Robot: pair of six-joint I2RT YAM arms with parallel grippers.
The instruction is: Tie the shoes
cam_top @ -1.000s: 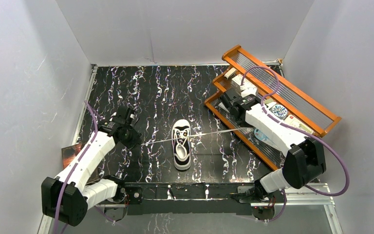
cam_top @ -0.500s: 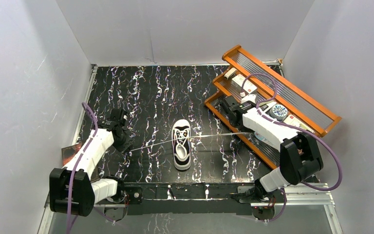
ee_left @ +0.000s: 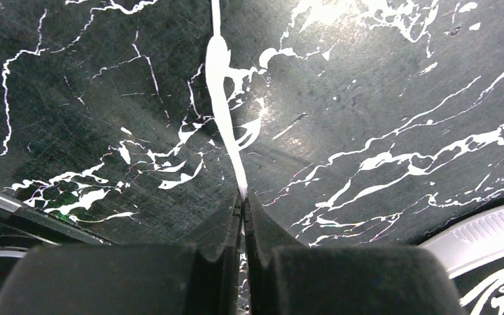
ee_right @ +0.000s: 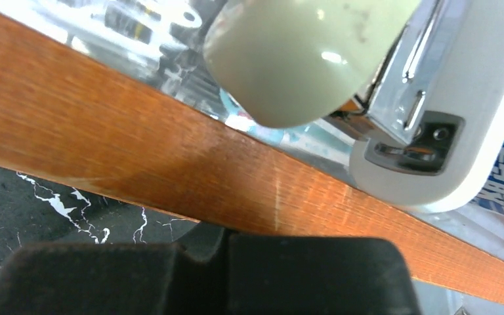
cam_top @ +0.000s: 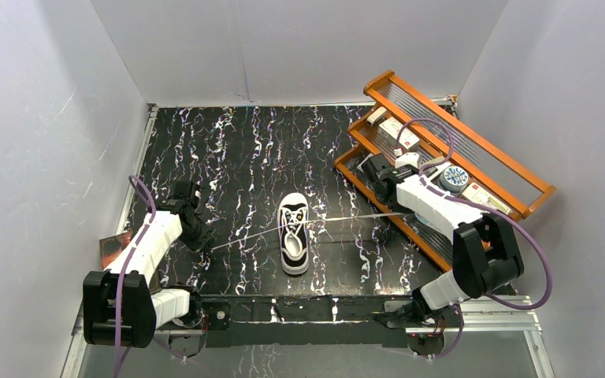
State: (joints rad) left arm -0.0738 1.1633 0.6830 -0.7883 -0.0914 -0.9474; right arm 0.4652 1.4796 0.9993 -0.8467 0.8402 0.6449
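Fingers (ee_left: pixel 226 230) of the left gripper (ee_left: pixel 243 200) clench the long white lace (ee_left: pixel 220 72), now pulled nearer the black marbled table's (cam_top: pixel 236 142) left edge, likely cinching it tight. The right gripper (cam_top: pixel 369 165) is clenched, contents unseen. The black canvas sneaker (cam_top: pixel 294 234) sits mid-table.

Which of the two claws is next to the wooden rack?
The right claw, right by the orange rack and its rail. The left claw is over the black table instead, shut on a white lace.
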